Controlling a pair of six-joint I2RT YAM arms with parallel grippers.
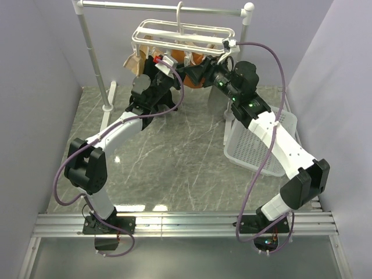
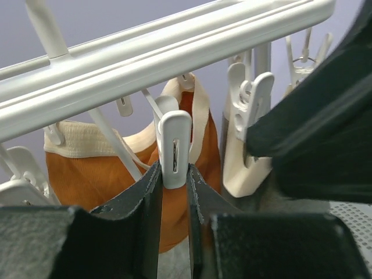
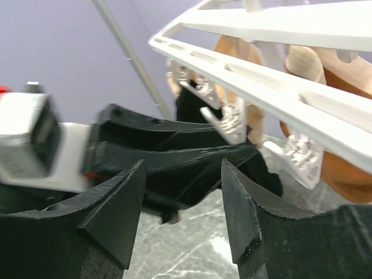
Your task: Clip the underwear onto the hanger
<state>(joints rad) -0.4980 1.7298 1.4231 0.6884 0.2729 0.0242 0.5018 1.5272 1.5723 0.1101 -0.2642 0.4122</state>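
Grey marble-look table (image 1: pixel 174 157) with lilac walls round it, and a metal rail stand (image 1: pixel 93 52) at the far edge. That's where the white hanger (image 2: pixel 174 55) hangs by its hook.

So the underwear (image 1: pixel 196 75) is plain black, soft and pretty bunched up. From the top camera it's just a dark lump with no shape you could call legs or waistband, so I honestly can't say which way the waistband faces. It sits up in the air just under the hanger's near long edge, a bit right of the middle, between the two grippers. Its long axis runs sideways, roughly along that same long edge, from the left arm's side across to the right arm's.

The left gripper (image 2: pixel 173 174) is closed on one dangling white clip (image 2: pixel 174 145). Its fingers (image 2: pixel 148 197) press in on both sides of the clip's lower half. An orange garment (image 2: pixel 99 180) with a cream band hangs right behind that clip.

The right gripper (image 3: pixel 183 180) is harder to read. Its fingers (image 3: pixel 125 203) stand well apart and the black left gripper shows beyond the tips, but the gap itself is empty.

Tan garments (image 1: pixel 133 63) hang at the hanger's left end, and a white laundry basket (image 1: pixel 261 145) sits by the table's right edge.
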